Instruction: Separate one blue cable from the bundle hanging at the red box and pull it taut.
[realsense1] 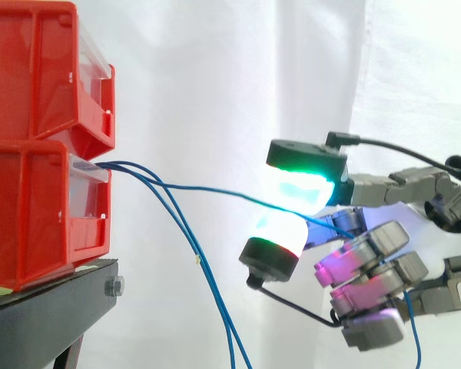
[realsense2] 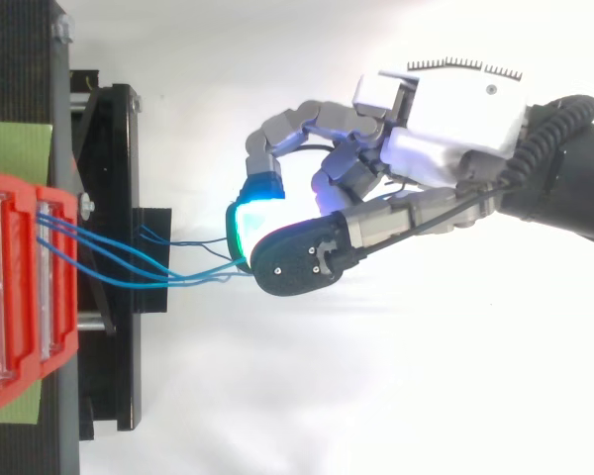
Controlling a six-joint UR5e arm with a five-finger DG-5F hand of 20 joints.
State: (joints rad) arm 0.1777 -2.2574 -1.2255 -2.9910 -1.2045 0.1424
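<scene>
At left, two red bins (realsense1: 31,207) sit stacked on the black stand (realsense1: 54,300), and a bundle of blue cables (realsense1: 127,164) comes out of the lower bin's front. Most sag toward the bottom edge — one blue cable (realsense1: 215,190) runs nearly straight rightward to the hand (realsense2: 445,109), pinched between two glowing pads (realsense1: 296,188) — the other fingers curl below.
</scene>
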